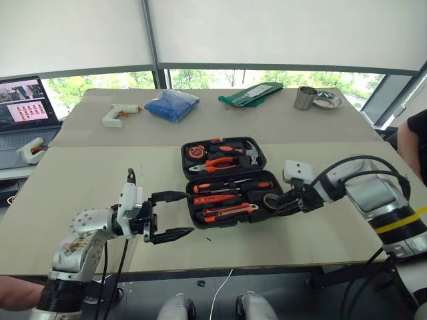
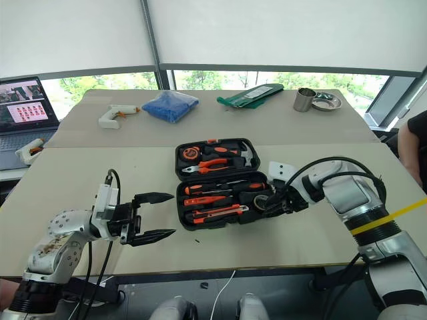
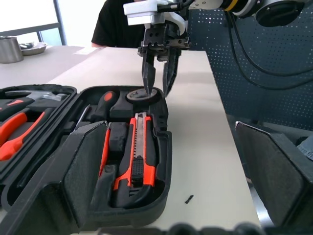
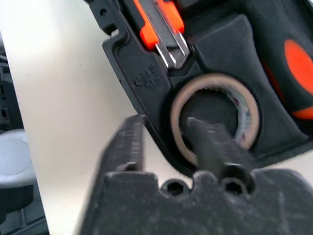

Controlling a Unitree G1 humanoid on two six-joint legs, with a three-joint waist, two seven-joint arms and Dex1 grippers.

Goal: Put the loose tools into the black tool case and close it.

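Observation:
The black tool case (image 1: 189,155) lies open on the table, with orange-handled pliers and a hammer in its far half. In the near half lie two screwdrivers (image 1: 230,187), a utility knife (image 3: 139,161) and, at the right end, the tape roll (image 4: 244,105) in its round recess. My right gripper (image 3: 159,81) points down at that roll, open. One of its fingers (image 4: 210,142) is in the roll's hole and the other is outside the case wall. My left gripper (image 1: 190,213) hovers open and empty just left of the case.
On the far table are a white glue gun (image 1: 119,113), a blue bag (image 1: 172,104), a green pouch (image 1: 252,93), a metal cup (image 1: 305,98) and a dish (image 1: 327,101). A laptop (image 1: 23,110) sits far left. A person (image 1: 413,143) stands at the right edge.

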